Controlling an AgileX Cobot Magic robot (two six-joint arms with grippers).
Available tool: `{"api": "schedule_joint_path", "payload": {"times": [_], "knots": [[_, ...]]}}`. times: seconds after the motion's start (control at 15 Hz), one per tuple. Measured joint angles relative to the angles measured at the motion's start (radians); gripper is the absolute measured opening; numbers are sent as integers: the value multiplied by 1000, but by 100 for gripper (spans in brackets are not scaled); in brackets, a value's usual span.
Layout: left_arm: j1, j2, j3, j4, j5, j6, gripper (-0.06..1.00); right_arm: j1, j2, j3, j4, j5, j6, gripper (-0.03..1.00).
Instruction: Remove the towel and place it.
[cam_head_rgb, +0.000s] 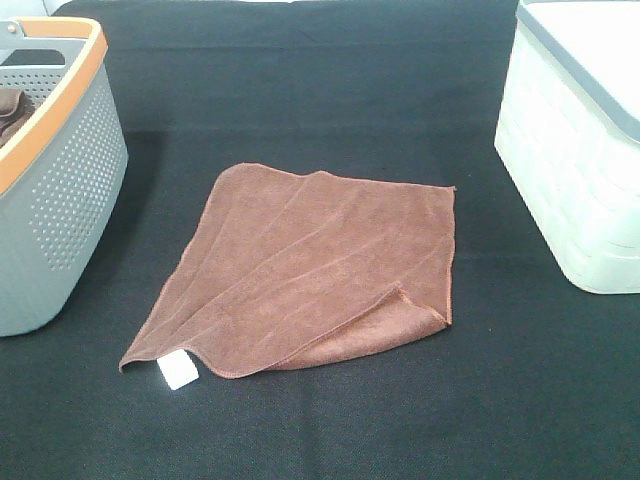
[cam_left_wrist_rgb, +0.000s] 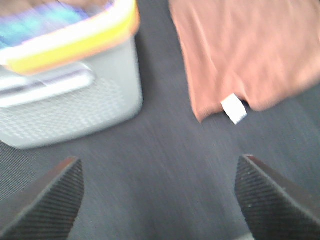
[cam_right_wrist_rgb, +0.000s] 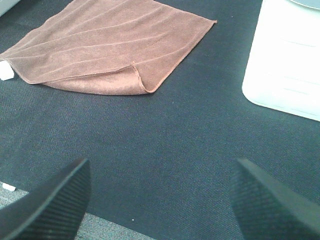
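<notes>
The rust-brown towel (cam_head_rgb: 310, 270) lies spread flat on the black table mat, one near corner folded over, its white tag (cam_head_rgb: 178, 371) at the front left corner. Neither arm shows in the exterior high view. In the left wrist view my left gripper (cam_left_wrist_rgb: 160, 200) stands open over bare mat, short of the towel (cam_left_wrist_rgb: 245, 55) and its tag (cam_left_wrist_rgb: 234, 108). In the right wrist view my right gripper (cam_right_wrist_rgb: 160, 200) is open too, over bare mat, with the towel (cam_right_wrist_rgb: 110, 50) well ahead of it. Nothing is between either pair of fingers.
A grey perforated basket (cam_head_rgb: 50, 190) with an orange rim stands at the left; a darker brown cloth (cam_head_rgb: 10, 108) is bunched inside it. A white lidded bin (cam_head_rgb: 580, 150) stands at the right. The basket (cam_left_wrist_rgb: 70, 85) is close to the left gripper.
</notes>
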Motion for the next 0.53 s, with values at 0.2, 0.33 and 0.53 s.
{"api": "schedule_joint_path", "payload": {"times": [0.2,0.33,0.53], "knots": [[42,-99,0,0,1,0,79,0,0,0,0,0,0,73],[42,-101,0,-1,1,0,79,-9,0,0,0,0,0,73],[42,-101,0,-1,1,0,79,-130,0,0,1,-1,0,73]]}}
